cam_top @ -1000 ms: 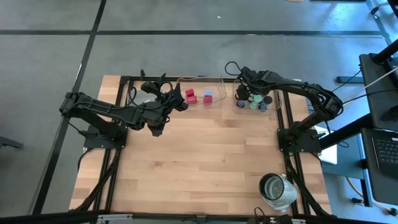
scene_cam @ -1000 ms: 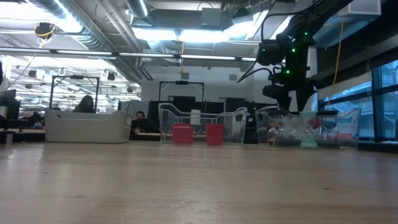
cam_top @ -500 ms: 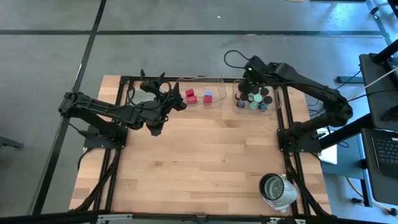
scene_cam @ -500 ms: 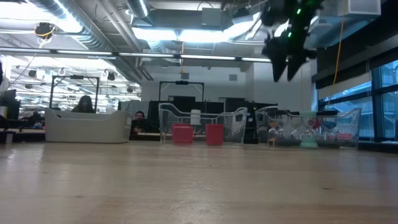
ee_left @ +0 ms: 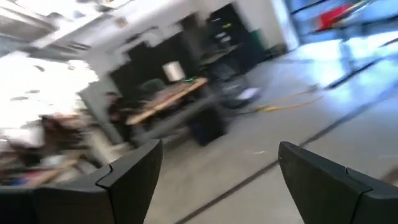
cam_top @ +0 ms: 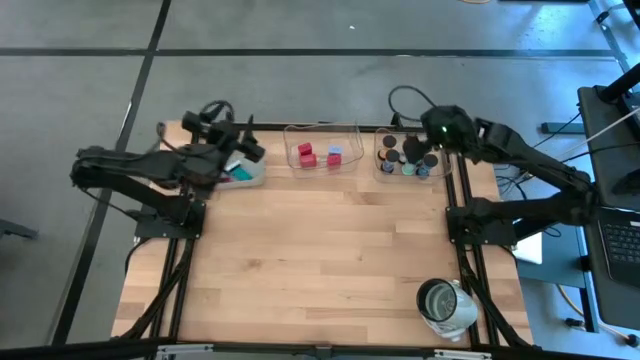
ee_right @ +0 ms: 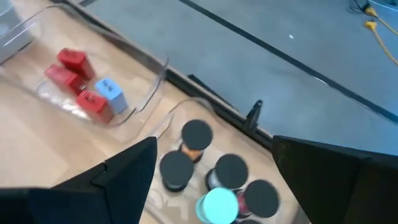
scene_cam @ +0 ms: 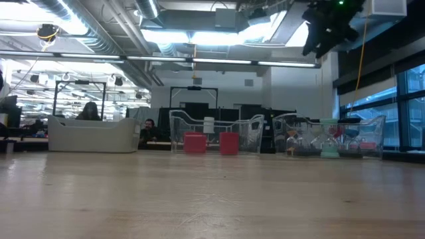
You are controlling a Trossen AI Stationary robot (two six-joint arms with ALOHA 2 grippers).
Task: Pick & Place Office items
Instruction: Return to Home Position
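The left end effector (ee_left: 217,149) hangs at the far left corner of the bench (cam_top: 320,260), over a pale tray (scene_cam: 93,136), and points out into the room. Its fingers stand wide apart with nothing between them. From above, a teal piece (cam_top: 238,171) shows in that tray. The right end effector (ee_right: 213,143) is held high over the right clear bin (scene_cam: 372,133), well clear of its rim. Its fingers are likewise spread and empty (the low view puts it near the ceiling lights, far above the bins). Both clear bins stand side by side along the far edge of the bench, close together but apart. In the middle clear bin (scene_cam: 249,133) lie the red blocks (ee_right: 74,81), and the pale-blue cube (ee_right: 110,93) lies just beside them. In the right clear bin the black round caps (ee_right: 198,132) cluster closely, with a teal disc (ee_right: 217,205) among them. These pieces stand upright. A silvery round container (cam_top: 445,303) sits alone near the front right corner of the bench, well apart from the bins and from both arms.
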